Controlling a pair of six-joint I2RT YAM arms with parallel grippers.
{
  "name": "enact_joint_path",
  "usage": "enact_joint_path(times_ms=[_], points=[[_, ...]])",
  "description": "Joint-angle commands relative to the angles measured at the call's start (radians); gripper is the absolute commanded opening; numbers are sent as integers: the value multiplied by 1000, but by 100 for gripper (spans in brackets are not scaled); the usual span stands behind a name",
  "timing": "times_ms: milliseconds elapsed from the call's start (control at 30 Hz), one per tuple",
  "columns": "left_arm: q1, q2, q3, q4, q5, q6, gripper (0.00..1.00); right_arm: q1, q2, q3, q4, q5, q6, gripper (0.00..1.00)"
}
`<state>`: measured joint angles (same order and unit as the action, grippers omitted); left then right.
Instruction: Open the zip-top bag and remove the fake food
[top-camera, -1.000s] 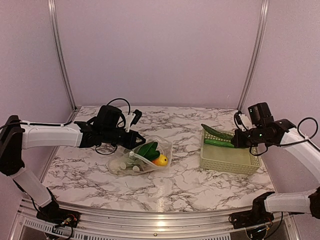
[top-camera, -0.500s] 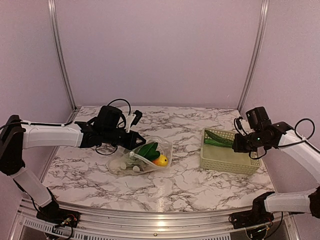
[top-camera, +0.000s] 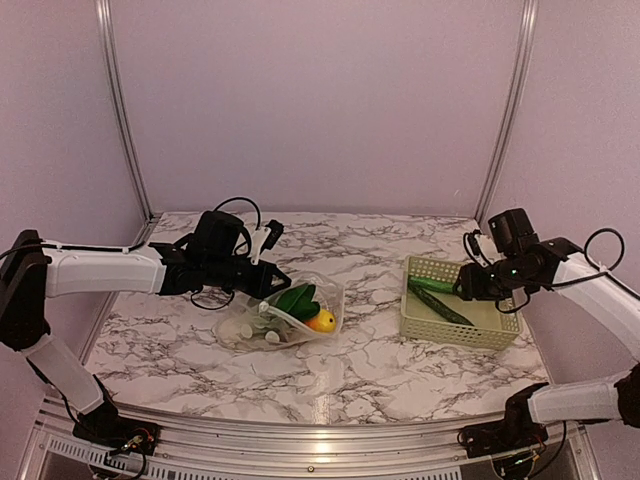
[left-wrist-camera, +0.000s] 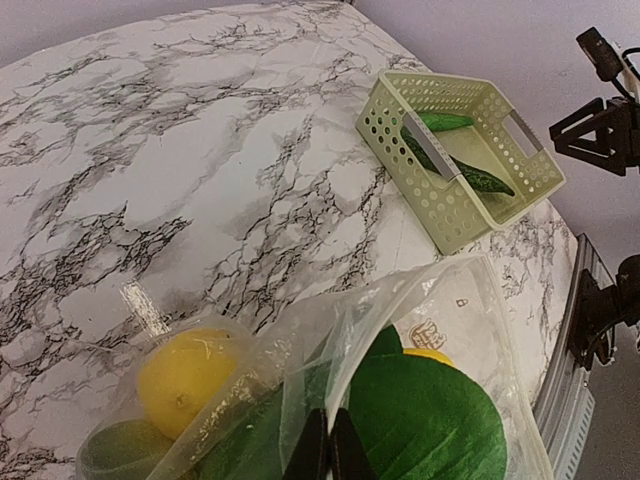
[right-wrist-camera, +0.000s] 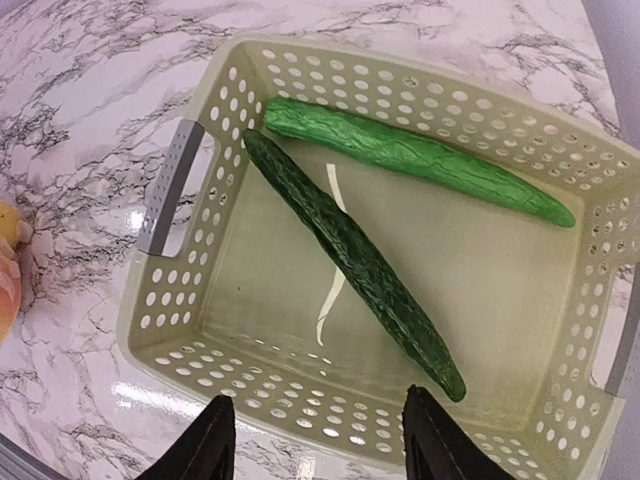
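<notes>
- Left of centre in the top view, we see the bag (top-camera: 250, 325) lying on the marble table (top-camera: 380, 370), crumpled, with its mouth toward the upper left.
- We see the left gripper (top-camera: 275, 283) at that upper-left edge of the bag. In the left wrist view its tips are pressed together at the bottom of the frame, with a fold of the clear film pinched between them.
- Through the film, in the left wrist view, we make out a lemon (left-wrist-camera: 185, 375) at lower left and a big green leafy piece (left-wrist-camera: 420, 420) at lower right. A small patch of yellow sits just above the leafy piece, and we cannot tell what it is.
- Both of those lie inside the bag. In the top view the lemon is at the bag's right end, with the green piece just up and left of it.
- On the right of the top view, well apart from the bag, stands the basket (top-camera: 455, 325).
- We see two long pieces of food in it. The dark cucumber (right-wrist-camera: 350, 260) runs diagonally from upper left to lower right in the right wrist view. The lighter green piece (right-wrist-camera: 420, 160) lies along the upper wall. Their upper-left ends are just beside each other.
- The right gripper (right-wrist-camera: 320, 450) hangs over the basket with its jaws spread. Its fingers (right-wrist-camera: 215, 445) frame the basket's lower rim at the bottom of the right wrist view, and they hold nothing.
</notes>
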<state>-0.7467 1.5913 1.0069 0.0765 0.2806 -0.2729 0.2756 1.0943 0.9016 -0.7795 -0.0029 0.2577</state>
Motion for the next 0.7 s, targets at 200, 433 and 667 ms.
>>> enact_joint_path(times_ms=[200, 433, 667], points=[[6, 15, 2, -31, 15, 14, 0, 114, 114, 186, 225, -305, -133, 53], [6, 21, 3, -30, 21, 14, 0, 371, 298, 309, 332, -342, -169, 51], [7, 22, 7, -37, 22, 15, 0, 541, 492, 422, 318, -296, -253, 48]])
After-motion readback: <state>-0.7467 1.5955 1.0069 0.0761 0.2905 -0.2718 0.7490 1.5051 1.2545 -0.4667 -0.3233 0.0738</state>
